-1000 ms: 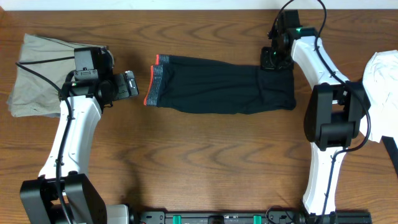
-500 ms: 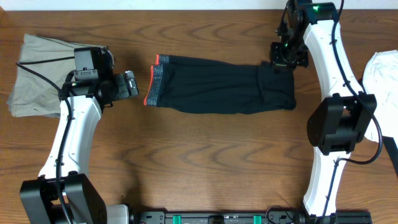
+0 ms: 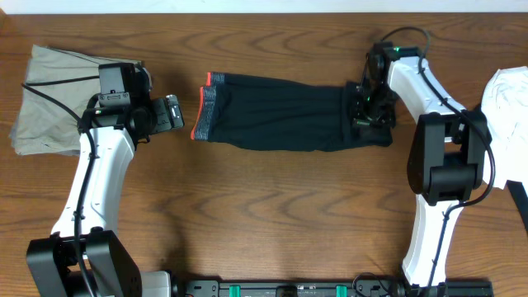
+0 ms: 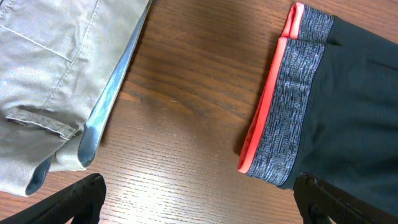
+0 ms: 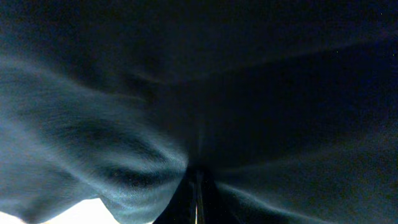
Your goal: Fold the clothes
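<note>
Leggings (image 3: 280,115) flat mid-table (image 3: 272,214), waistband (image 4: 280,118) at left end. Right gripper (image 3: 369,111) closed and empty, on leggings' right end. Left gripper (image 3: 176,111) spread wide, empty, between trousers (image 3: 49,99) and waistband.

My right gripper (image 3: 368,110) has left the far right corner of the long black stretchy leggings with the red-and-grey waistband (image 3: 280,114), where it sat a second ago. Half a second ago my arm was stretched farther out, beyond that corner. Now it has drawn back and come down on the folded right end, jaws shut and empty against the cloth.
</note>
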